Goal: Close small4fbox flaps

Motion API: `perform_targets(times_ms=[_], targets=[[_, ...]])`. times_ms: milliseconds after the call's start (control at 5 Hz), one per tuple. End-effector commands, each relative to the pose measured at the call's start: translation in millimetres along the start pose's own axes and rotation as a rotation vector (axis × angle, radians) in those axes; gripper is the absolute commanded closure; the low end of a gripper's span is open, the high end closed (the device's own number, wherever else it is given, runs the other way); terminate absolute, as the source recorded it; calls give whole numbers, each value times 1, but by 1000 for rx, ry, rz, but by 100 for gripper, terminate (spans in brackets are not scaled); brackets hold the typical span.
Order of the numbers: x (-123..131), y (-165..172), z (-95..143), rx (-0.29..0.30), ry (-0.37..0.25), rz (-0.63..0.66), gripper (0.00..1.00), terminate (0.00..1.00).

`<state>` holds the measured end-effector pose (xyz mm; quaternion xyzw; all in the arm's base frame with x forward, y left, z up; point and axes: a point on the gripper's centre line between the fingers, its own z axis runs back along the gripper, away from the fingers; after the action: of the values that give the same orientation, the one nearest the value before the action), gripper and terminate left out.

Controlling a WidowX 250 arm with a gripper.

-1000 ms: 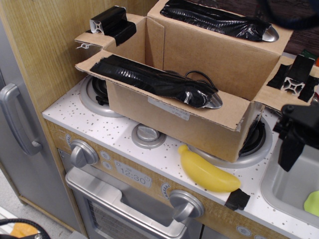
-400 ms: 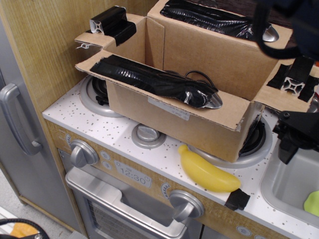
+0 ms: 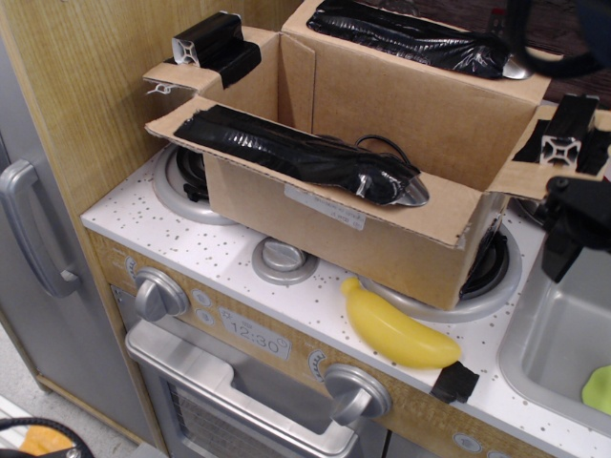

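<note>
The small4fbox (image 3: 382,239) is a brown cardboard box standing open on the toy stove top, with a white label (image 3: 325,207) on its near long side. The near long flap (image 3: 229,143) folds outward and carries a black-taped bundle (image 3: 315,157). The far long flap (image 3: 430,81) stands up and has a bundle on top. The left short flap (image 3: 177,74) and the right short flap (image 3: 520,176) spread outward, each with a black-taped metal block. My black gripper (image 3: 571,229) is at the right edge, just below the right short flap. Its jaws are not clear.
A yellow banana (image 3: 396,329) lies on the speckled counter (image 3: 172,239) in front of the box, with a piece of black tape (image 3: 455,382) beside it. A sink (image 3: 554,348) holding a green item (image 3: 600,386) is at the right. A wooden panel (image 3: 86,95) rises at the left.
My gripper has moved from beside the sink to under the right short flap. That flap and its metal block have tipped up slightly.
</note>
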<state>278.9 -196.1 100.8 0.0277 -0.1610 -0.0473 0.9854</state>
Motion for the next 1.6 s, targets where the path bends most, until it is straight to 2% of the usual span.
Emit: perform_targets(times_ms=[0, 200, 400, 800, 1000, 1200, 1400], targets=[[20, 4, 26, 13, -38, -66, 0, 0], [19, 13, 39, 56, -26, -75, 0, 0], [18, 24, 48, 116, -45, -93, 0, 0], [26, 49, 66, 193, -49, -146, 0, 0], [30, 65, 65, 192, -53, -171, 0, 0], [31, 81, 56, 149, -36, -177, 0, 0], [28, 89, 45, 120, -51, -177, 0, 0]])
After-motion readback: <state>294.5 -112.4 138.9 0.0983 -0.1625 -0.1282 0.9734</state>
